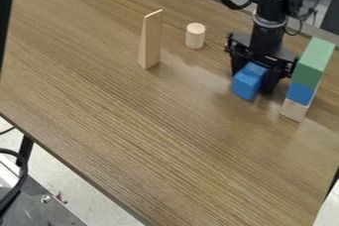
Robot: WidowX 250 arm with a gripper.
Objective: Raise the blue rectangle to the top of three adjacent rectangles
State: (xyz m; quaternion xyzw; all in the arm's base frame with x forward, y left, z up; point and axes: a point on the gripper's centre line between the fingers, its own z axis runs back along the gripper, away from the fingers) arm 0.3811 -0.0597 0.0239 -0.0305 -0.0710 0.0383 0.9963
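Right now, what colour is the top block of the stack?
The top block is green, best seen in the camera view.

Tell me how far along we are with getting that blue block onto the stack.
Already done: the stack stands, with a bare wood block at the bottom, a second blue block in the middle and a green block on top. In hand: the loose blue block, between the fingers, beside the stack. Left: raise it above the green block, set it there and release.
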